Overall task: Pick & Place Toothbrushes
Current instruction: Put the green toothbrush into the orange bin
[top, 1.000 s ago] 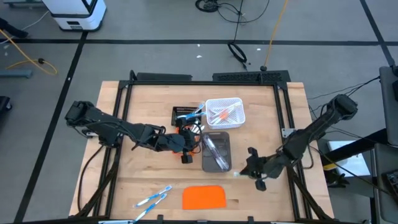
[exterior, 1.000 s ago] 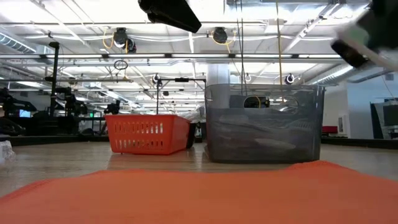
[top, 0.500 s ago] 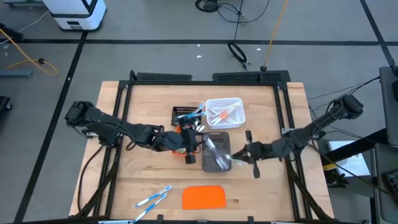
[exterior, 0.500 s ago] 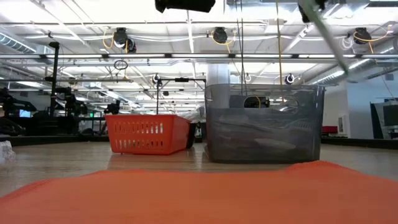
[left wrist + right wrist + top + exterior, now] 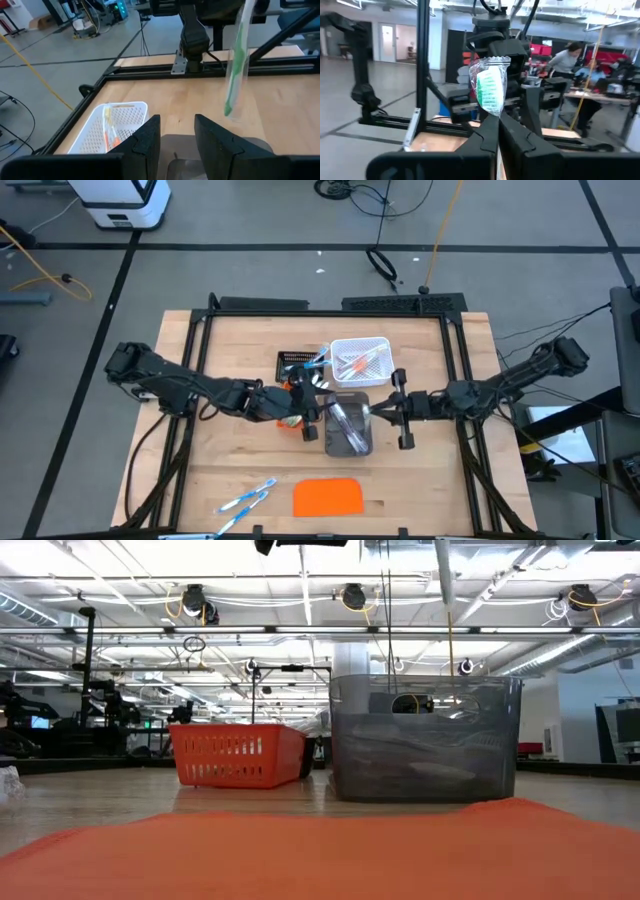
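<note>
Overhead, a wooden surface (image 5: 230, 355) fills the middle of the frame, with four small trays clustered at its centre. The right tool (image 5: 385, 414), right of centre just beside the grey tray (image 5: 348, 423), is pressed together on a wrapped green toothbrush (image 5: 490, 92), held up above that tray's right edge. The left tool (image 5: 308, 412), left of the grey tray, has its fingers (image 5: 150, 136) slightly spread and nothing visible between them. The white tray (image 5: 361, 361) above centre holds orange toothbrushes; blue ones (image 5: 305, 366) lie at the black tray (image 5: 292, 360). Three blue toothbrushes (image 5: 247, 497) remain loose at lower left, beside an orange slab (image 5: 328, 497). Sorting looks well under way, not finished
</note>
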